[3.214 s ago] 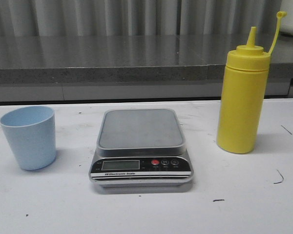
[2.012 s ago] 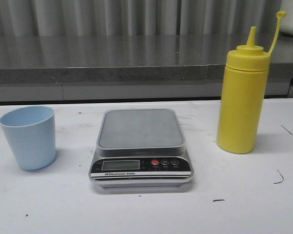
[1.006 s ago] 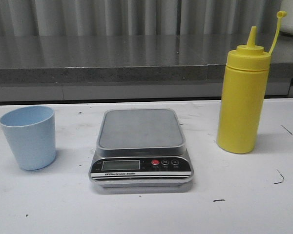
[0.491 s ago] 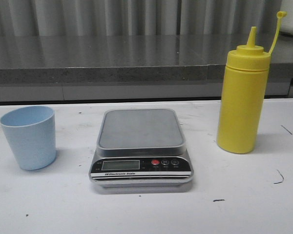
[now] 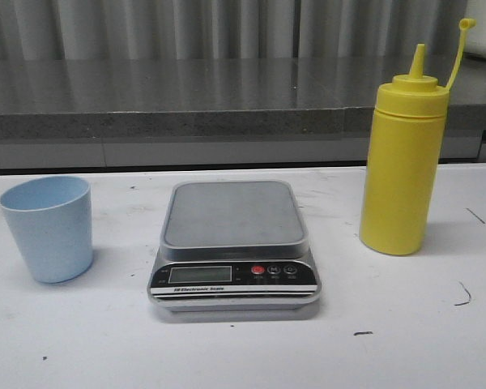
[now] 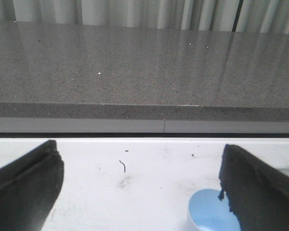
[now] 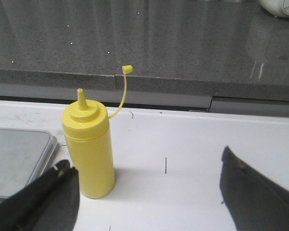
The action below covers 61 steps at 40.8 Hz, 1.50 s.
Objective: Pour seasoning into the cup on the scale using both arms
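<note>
The yellow seasoning bottle (image 5: 401,170) stands upright on the white table, right of the scale (image 5: 233,243), its cap hanging off on a tether. The light blue cup (image 5: 49,228) stands on the table left of the scale, whose grey platform is bare. No arm shows in the front view. In the left wrist view my left gripper (image 6: 139,185) is open, with the cup (image 6: 209,211) partly behind one finger. In the right wrist view my right gripper (image 7: 147,190) is open, and the seasoning bottle (image 7: 89,149) stands just beyond one finger, apart from it.
A grey stone counter ledge (image 5: 227,105) runs along the table's far edge, with a curtain behind it. Small black marks dot the white tabletop (image 5: 462,296). The scale's corner (image 7: 17,161) lies beside the bottle in the right wrist view.
</note>
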Available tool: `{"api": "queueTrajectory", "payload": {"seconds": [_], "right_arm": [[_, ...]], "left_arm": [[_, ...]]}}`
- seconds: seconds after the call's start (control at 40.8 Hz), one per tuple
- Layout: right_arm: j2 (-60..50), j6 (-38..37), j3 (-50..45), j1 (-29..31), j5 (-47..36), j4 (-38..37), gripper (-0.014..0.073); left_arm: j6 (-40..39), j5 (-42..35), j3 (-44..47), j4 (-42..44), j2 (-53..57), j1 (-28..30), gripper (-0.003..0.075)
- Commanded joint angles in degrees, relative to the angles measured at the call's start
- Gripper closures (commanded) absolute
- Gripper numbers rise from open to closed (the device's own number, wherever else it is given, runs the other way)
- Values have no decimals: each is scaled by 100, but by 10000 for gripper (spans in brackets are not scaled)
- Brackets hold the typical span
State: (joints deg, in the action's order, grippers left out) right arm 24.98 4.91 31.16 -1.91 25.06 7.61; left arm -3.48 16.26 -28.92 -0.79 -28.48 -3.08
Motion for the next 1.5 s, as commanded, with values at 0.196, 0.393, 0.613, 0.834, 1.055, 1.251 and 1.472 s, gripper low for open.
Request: {"api": "queueTrajectory", "payload": {"seconds": [0.196,0.393,0.613,0.834,1.055,1.251,1.472], "right_arm": [[66,19,213,-18,-468,-13,-20],[66,19,213,-18,-468,-13,-20],[66,19,213,-18,-468,-13,-20],[66,19,213,-18,-468,-13,-20],[66,19,213,-18,-468,-13,-20],[66,19,213,-18,-463,-13,-20],[66,19,213,-18,-463,-13,-20]], "left_arm": [[5,-159,-780,-176,-1291,-828,104],[14,441,-1422,-117,-2518,-1979,104],[14,1818,-2336,385,-3900,-2824,104],[-15,2722,-3259,433,-5273,-2929,104],[-244,3462,-3932,935,-6354,-2929,104],[-295,3121,-4057,1136,-6809,-2929,104],[-295,3093,-4071,1136,-7083,-2929,141]]}}
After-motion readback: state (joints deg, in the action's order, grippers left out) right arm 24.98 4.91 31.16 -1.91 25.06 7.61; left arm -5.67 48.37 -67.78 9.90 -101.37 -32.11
